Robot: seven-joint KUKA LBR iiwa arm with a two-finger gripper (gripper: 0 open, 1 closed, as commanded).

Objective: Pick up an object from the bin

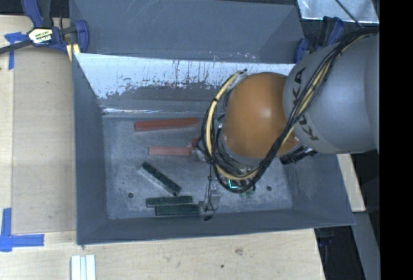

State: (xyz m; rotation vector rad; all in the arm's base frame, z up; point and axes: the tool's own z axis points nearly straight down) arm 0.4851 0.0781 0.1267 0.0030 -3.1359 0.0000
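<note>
My gripper [208,202] hangs below the orange dome, low at the bin's front wall, right of the middle. Its tip stands at the right end of two dark green bars lying side by side along that wall, one [169,200] just behind the other [177,210]. Whether it touches them I cannot tell. A third dark green bar [161,179] lies slantwise a little to the left and further back. A short reddish-brown bar [171,151] lies behind that, its right end hidden under the dome.
A longer reddish-brown bar [166,124] lies near the bin's back wall. The arm and its cables cover the right half of the bin floor. The left part of the floor is bare metal with small specks.
</note>
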